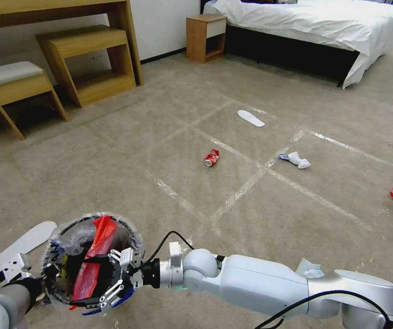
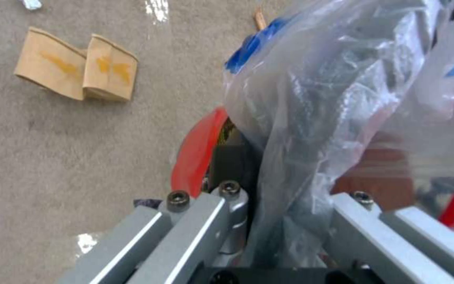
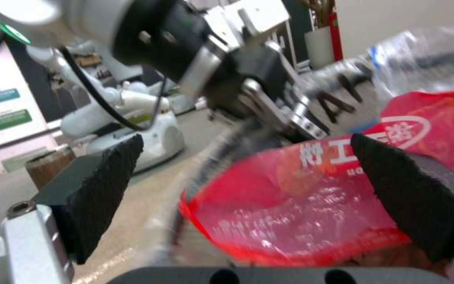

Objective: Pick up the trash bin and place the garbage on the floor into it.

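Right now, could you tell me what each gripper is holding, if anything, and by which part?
The left gripper holds the trash bin by its bag-lined rim, jaws shut on it. The right gripper is over the bin's mouth, jaws open around a red wrapper, gripping nothing.

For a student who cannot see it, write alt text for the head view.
The right gripper, open, reaches into the trash bin held by the left gripper, over a red wrapper. Ahead on the taped carpet lie a crushed can, crumpled paper and an insole.

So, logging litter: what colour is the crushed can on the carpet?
Red with white markings, the crushed metal can; head view.
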You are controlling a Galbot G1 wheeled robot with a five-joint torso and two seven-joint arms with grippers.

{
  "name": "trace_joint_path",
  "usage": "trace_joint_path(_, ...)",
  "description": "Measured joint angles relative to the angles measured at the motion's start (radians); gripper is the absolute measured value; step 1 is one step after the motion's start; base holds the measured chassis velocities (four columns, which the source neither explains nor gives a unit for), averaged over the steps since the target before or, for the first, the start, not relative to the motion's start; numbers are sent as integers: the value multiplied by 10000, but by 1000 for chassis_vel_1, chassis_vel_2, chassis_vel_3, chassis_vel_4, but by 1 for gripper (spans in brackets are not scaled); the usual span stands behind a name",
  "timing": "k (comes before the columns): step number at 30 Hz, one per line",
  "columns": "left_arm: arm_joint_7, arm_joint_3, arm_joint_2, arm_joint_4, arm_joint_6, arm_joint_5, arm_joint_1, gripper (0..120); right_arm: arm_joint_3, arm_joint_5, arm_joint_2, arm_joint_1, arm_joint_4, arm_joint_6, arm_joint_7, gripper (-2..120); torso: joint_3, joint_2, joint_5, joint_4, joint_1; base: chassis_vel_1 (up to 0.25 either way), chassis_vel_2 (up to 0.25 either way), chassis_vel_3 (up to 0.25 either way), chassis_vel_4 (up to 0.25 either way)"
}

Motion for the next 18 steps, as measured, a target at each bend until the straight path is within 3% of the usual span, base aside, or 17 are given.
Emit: trace_joint_path(18, 13, 81, -16, -35, 6, 61, -7, 0, 144, 52, 24, 228, -506, 24, 166, 100, 0, 0, 2, 0, 0, 0, 0, 0, 0)
